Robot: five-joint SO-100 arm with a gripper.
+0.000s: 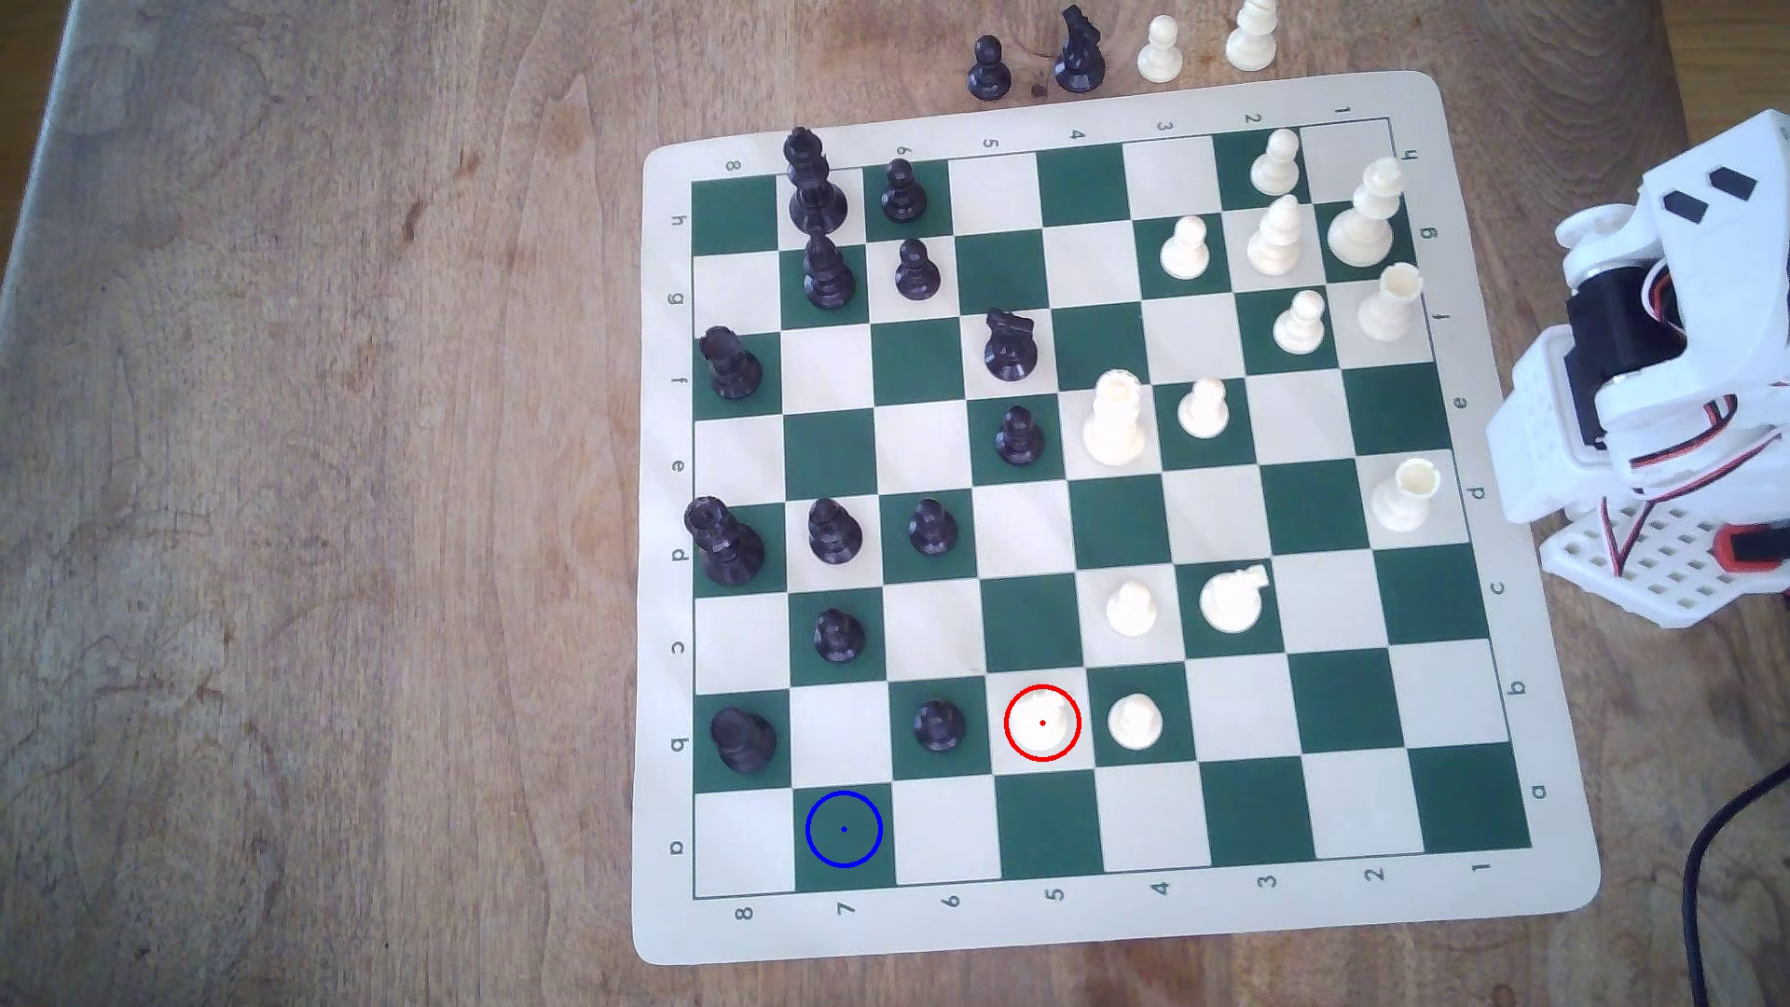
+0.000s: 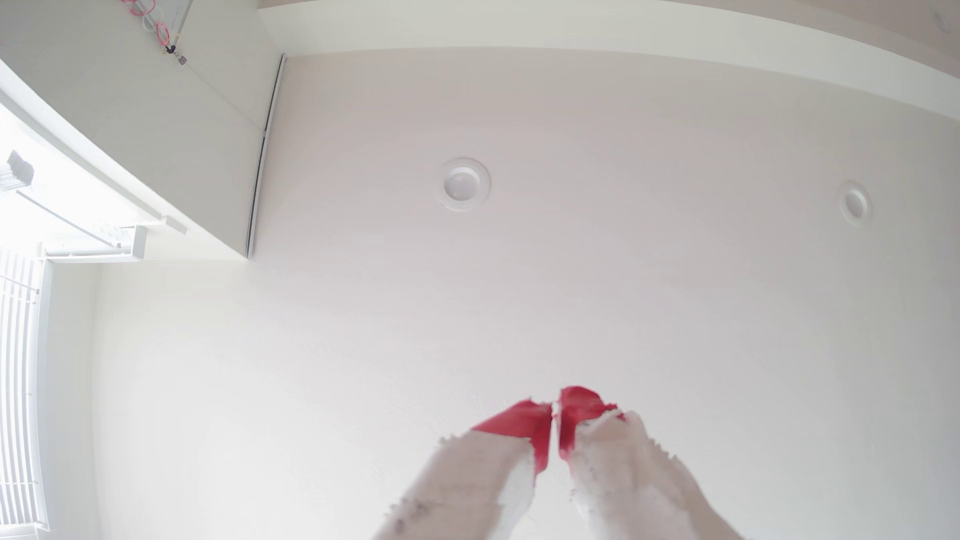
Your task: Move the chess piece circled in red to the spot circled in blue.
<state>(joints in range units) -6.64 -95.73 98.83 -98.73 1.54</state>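
While the red-ringed knight [image 1: 1042, 722] washes into its cream square, the red-tipped jaws [image 2: 556, 410] sit closed, empty.

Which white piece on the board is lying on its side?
None. The white knight on the green square, right of a white pawn in the exterior view stands upright; the others do too.

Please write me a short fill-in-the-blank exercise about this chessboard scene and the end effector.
1. The red-ringed cream knight stands on a ____ square.
2. The blue-ringed spot lies in the column numbered ____ on the board's edge.
3. In the exterior view, the piece immediately left of the knight is a ____ pawn.
4. In the wrist view, the end effector, with red-tipped jaws nearly touching, faces the ____.

Missing words: cream; 7; black; ceiling
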